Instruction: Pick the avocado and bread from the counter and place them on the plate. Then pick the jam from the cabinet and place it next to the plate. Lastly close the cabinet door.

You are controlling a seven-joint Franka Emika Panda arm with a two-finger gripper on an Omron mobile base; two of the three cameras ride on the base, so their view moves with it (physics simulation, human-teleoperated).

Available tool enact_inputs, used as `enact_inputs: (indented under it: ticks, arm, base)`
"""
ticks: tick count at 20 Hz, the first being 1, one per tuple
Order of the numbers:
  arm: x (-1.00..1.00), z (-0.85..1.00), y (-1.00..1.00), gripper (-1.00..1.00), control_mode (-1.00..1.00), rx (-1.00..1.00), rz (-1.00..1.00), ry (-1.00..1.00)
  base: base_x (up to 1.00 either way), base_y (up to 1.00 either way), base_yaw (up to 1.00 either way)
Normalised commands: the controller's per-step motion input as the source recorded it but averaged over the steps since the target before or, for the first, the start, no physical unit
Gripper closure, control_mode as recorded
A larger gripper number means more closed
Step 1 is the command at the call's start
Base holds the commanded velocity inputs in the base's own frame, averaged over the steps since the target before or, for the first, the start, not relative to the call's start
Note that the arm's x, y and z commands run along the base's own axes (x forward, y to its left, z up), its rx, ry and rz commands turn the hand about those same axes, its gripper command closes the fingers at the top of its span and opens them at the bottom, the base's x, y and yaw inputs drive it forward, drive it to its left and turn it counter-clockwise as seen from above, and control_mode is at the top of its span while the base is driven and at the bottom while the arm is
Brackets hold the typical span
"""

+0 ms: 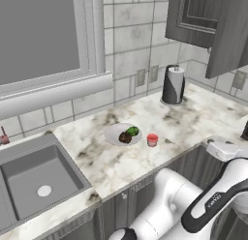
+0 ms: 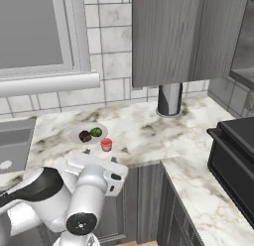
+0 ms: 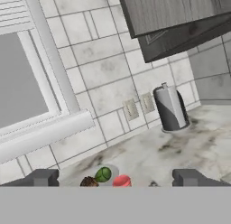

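Note:
The white plate (image 1: pixel 115 133) lies on the marble counter (image 1: pixel 189 118) with the green avocado (image 1: pixel 132 131) and the dark brown bread (image 1: pixel 125 137) on it. The red jam (image 1: pixel 152 140) stands on the counter just right of the plate. The same group appears in the right base view: plate (image 2: pixel 77 132), avocado (image 2: pixel 95 132), bread (image 2: pixel 85 137), jam (image 2: pixel 106 144). My gripper (image 3: pixel 116 180) is open and empty, drawn back above the counter's front edge, apart from the jam (image 3: pixel 122 180). The cabinet door (image 1: pixel 231 36) stands swung open from the cabinet (image 1: pixel 191 16).
A paper towel roll (image 1: pixel 173 84) stands by the tiled wall under the cabinet. The sink (image 1: pixel 34 181) is at the left below a window. A black appliance (image 2: pixel 233 155) sits on the counter at the right.

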Motion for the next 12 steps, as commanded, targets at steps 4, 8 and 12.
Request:
enact_inputs:
  ticks: [4, 8, 12]
  arm:
    - [-0.41, 0.39, 0.15, -1.0, -1.0, 0.0, -0.15, 0.17]
    - [-0.46, 0.24, 0.27, -1.0, -1.0, 0.0, -0.18, 0.11]
    - [-0.18, 0.04, 0.56, -1.0, -1.0, 0.0, -0.2, 0.04]
  base:
    - [0.0, 0.0, 0.0]
    - [0.0, 0.0, 0.0]
    - [0.0, 0.0, 0.0]
